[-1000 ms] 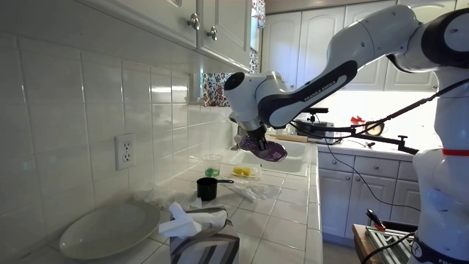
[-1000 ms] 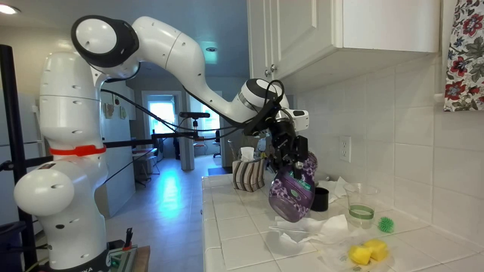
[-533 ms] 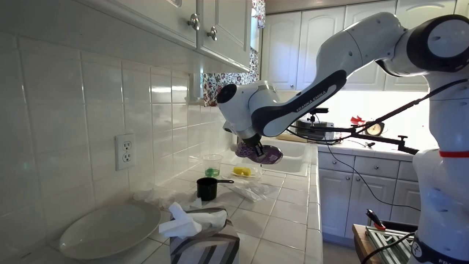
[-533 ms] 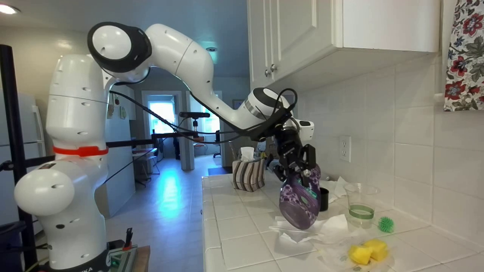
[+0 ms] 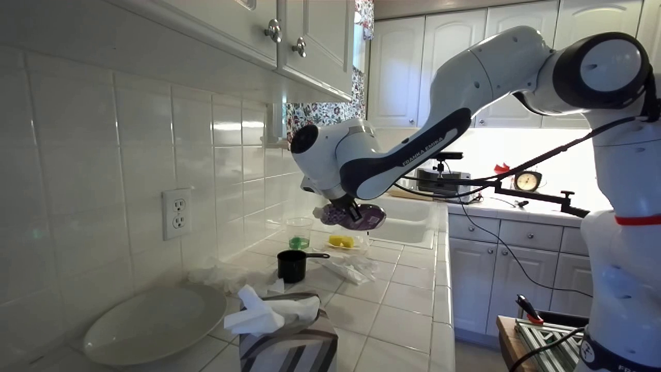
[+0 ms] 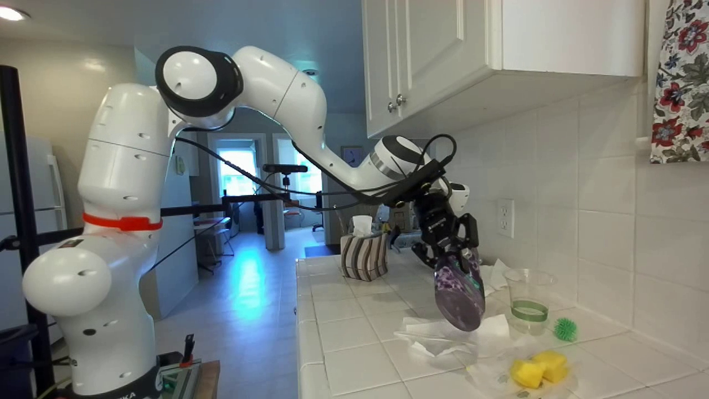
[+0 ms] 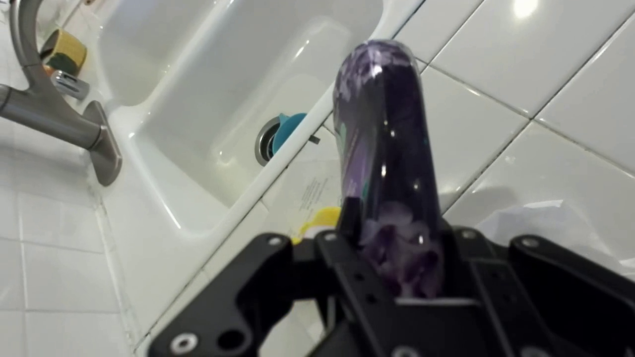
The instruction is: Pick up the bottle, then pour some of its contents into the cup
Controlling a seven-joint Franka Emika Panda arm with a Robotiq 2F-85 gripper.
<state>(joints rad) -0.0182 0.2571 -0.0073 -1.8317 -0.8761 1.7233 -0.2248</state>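
Observation:
My gripper (image 5: 354, 211) is shut on the purple bottle (image 5: 367, 217) around its middle and holds it in the air above the counter. The bottle lies tilted near level, its pale top toward the tiled wall. In an exterior view the bottle (image 6: 460, 296) shows its rounded base, with the gripper (image 6: 450, 249) above it. In the wrist view the bottle (image 7: 384, 144) sits between both fingers of the gripper (image 7: 394, 223). The black cup (image 5: 292, 266) stands upright on the counter, lower than the bottle and apart from it; the bottle hides it in the opposite exterior view.
A clear plastic cup (image 6: 529, 299), green spiky ball (image 6: 565, 330), yellow pieces (image 6: 540, 368) and crumpled paper (image 6: 493, 335) lie near. A striped tissue box (image 5: 289, 336) and white plate (image 5: 155, 325) stand beyond the black cup. The sink (image 7: 248, 89) is alongside; a cabinet (image 6: 437, 72) overhangs.
My gripper has carried the bottle toward the tiled wall and slightly lower. The bottle has tipped closer to level. It now covers the black cup in an exterior view.

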